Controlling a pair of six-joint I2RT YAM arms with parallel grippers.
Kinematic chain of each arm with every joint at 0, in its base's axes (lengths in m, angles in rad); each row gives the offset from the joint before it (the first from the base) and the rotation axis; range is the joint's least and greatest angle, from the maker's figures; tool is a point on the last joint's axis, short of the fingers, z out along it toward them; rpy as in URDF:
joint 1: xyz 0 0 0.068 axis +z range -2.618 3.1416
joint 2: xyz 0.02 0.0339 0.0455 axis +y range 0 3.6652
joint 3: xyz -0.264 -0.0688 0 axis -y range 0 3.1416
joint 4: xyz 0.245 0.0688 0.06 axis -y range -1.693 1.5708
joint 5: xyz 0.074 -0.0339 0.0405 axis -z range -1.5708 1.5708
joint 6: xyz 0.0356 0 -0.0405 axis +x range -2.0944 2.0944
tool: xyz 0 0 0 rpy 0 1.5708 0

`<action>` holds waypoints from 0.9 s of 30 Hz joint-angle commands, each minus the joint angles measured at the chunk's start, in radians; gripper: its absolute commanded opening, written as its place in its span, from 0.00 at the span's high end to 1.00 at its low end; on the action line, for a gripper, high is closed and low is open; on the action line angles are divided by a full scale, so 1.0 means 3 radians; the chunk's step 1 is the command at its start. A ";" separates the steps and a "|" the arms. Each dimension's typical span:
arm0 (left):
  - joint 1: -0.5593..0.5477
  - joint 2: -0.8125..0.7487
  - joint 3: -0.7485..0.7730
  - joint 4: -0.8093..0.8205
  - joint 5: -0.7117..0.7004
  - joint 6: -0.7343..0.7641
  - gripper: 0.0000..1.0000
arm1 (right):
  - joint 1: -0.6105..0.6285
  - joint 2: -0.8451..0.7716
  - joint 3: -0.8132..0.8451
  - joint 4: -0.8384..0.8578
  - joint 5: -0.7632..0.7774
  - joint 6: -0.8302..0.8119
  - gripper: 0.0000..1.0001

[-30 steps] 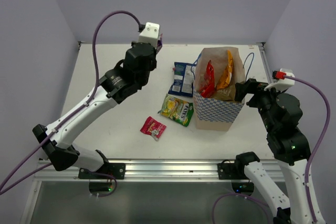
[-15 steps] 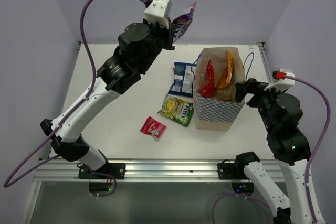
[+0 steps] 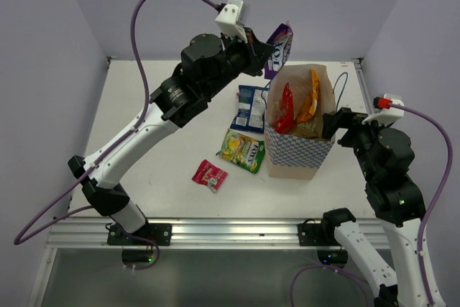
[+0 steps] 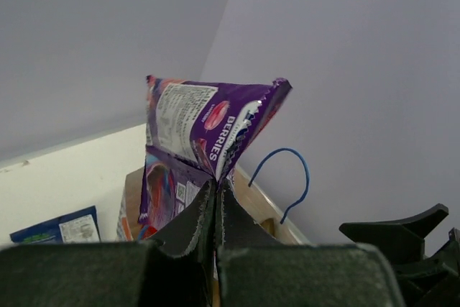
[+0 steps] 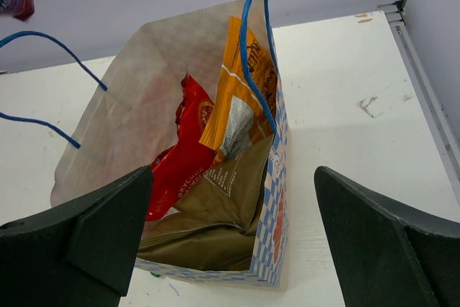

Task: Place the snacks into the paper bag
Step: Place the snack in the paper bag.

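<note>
Table (image 3: 158, 134) notes, near edge outward. Nearest the arm bases lay the tiny pink-red packet (image 3: 210, 175), loose. The yellow-green packet (image 3: 243, 150) was just past it toward 1 o'clock. Its lettering looked like "FOX'S" but was too small to swear to.

The paper bag (image 3: 296, 156) stood upright at 3 o'clock of that packet, touching or nearly so, mouth open upward. Inside: red packet (image 5: 188, 156) and orange packet (image 5: 241, 91) on end, brown chip bag (image 5: 215, 213) slumped beneath. Their print was not legible. The right gripper (image 3: 335, 124) sat at the bag's 3 o'clock side, fingers spread wide, nothing between them. The dark blue packet (image 3: 250, 108) lay flat at the bag's 9 o'clock, by its far end.

Farthest and highest was the left gripper (image 4: 215, 203), fingers pressed together on the purple packet (image 4: 208, 124), pinching it at a fold near its middle, well clear of the table. "BERRIES" read plainly down its face. From overhead its long axis ran roughly 1 to 7 o'clock, lower end over the bag's far-left rim. The bag mouth lay toward 5 o'clock from that gripper, and below it.

My read: the left arm was the one placed for the drop. A short carry toward 5 o'clock looked enough to put the packet over the opening, minding the blue cord handle (image 4: 284, 174).
</note>
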 commanded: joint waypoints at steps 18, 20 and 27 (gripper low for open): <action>-0.0099 0.0060 -0.0171 0.1262 0.0627 -0.0540 1.00 | 0.0014 -0.0098 0.0024 0.0109 0.0108 -0.0059 0.02; -0.0110 -0.0006 -0.0303 0.1511 0.0628 -0.0509 1.00 | 0.0014 -0.0103 0.0024 0.0104 0.0113 -0.0054 0.02; -0.0110 0.0039 -0.0217 0.1595 0.0474 -0.0355 1.00 | 0.0019 -0.0098 0.0035 0.0104 0.0113 -0.0059 0.02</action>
